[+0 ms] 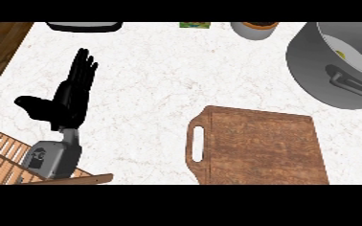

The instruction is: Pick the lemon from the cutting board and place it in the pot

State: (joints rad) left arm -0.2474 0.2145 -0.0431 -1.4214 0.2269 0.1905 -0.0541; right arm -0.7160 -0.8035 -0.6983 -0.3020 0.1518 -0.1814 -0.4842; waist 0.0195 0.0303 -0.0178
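The brown wooden cutting board (262, 146) lies at the lower centre-right, its handle slot facing left, and nothing rests on it. A big grey pot (318, 72) stands at the right edge with a dark handle on its side. Inside the pot, near its rim, a small yellow patch (341, 55) shows, which may be the lemon. My left hand (71, 96) stays at the left over the white counter, open with fingers straight and pointing away, far from the board and the pot. My right hand does not show.
A small grey cup with dark contents (254, 28) and a green packet (194, 25) sit at the far edge. A dark dish (83, 26) is at the top left. A slatted wooden rack (14, 158) fills the lower left corner.
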